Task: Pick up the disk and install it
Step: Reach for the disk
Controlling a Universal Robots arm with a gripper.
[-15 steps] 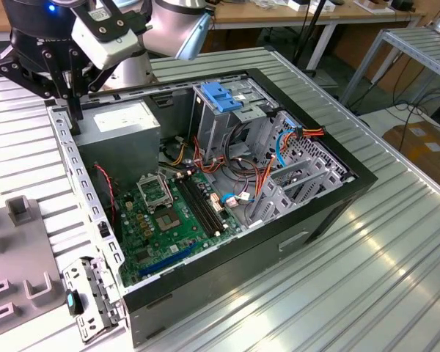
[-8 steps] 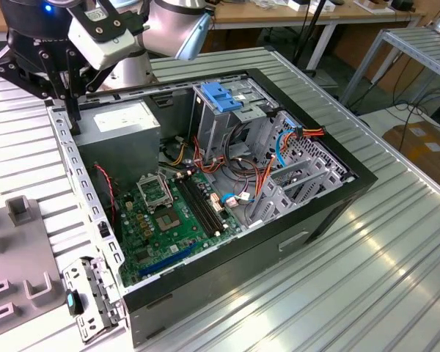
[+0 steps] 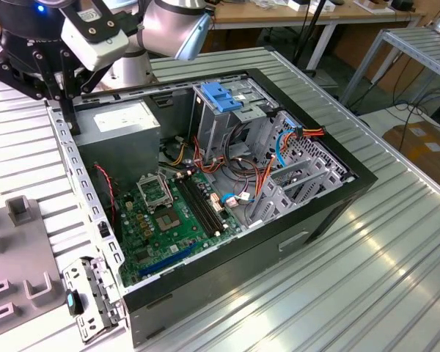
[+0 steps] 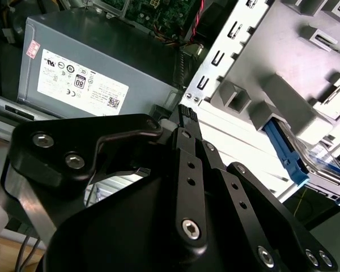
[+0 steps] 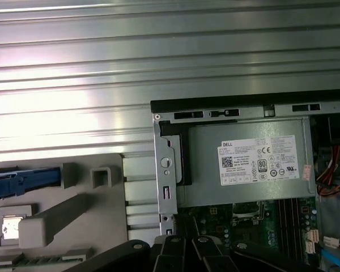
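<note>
The arm (image 3: pixel 169 26) reaches in from the exterior view's upper left, and its black head hangs over the rim of the open computer case (image 3: pixel 330 209), right by the grey power box (image 3: pixel 125 128). The jaws point down at that corner. In the second wrist view the fingertips (image 4: pixel 184 113) look pressed together with nothing between them, so the jaws are narrow and empty. The disk (image 5: pixel 22 181) sits outside the case, tucked into the grey holder (image 5: pixel 56 218) on the desk (image 5: pixel 158 51), near the case wall. Its blue rail (image 4: pixel 283 153) peeks out of the holder. The upright cage (image 3: pixel 224 117) with the blue top stands inside the case.
</note>
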